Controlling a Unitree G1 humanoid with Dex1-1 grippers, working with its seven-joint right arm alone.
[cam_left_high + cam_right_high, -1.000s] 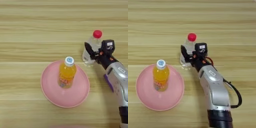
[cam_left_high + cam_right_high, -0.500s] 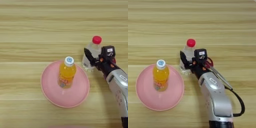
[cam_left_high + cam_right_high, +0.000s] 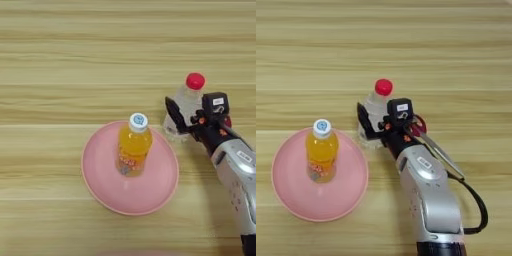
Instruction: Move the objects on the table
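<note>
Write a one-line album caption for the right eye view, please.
Robot gripper around a red-capped clear bottle, beside an orange drink bottle upright on a pink plate.

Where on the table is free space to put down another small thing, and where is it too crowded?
The table is bare across the whole far side and on the left of the pink plate. It is crowded between the plate and the clear bottle, where the right gripper stands at the bottle. The orange bottle stands upright on the plate.
</note>
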